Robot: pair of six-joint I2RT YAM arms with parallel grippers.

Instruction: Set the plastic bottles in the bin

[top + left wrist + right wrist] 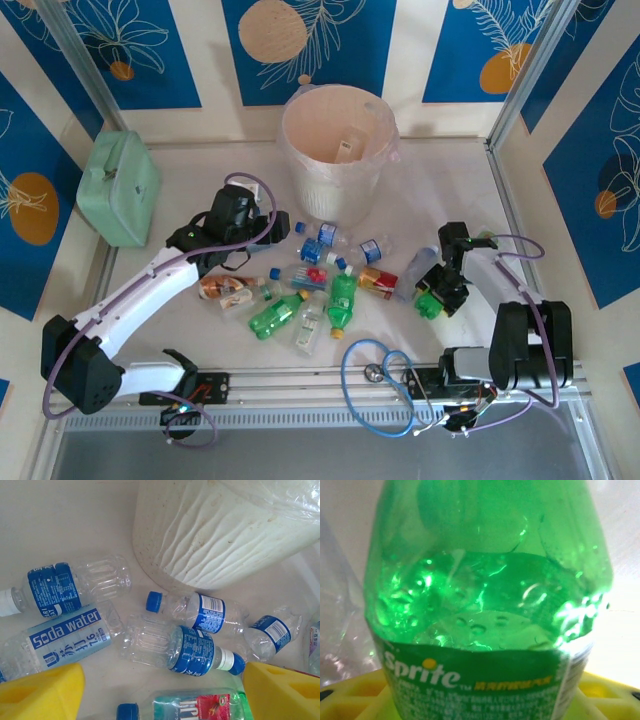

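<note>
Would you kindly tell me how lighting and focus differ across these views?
Top external: evenly lit, sharp, shadows faint. Left wrist: bottles crisp, yellow fingers slightly soft. Right wrist: Sprite bottle backlit, white glare washing out the right edge.

Blue wall panels (350, 50), white leaf prints, orange discs; pale tabletop (440, 190); aluminium frame posts (533, 72).

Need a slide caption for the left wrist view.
Left gripper open above clear blue-label bottles lying beside the ribbed bin.
</note>
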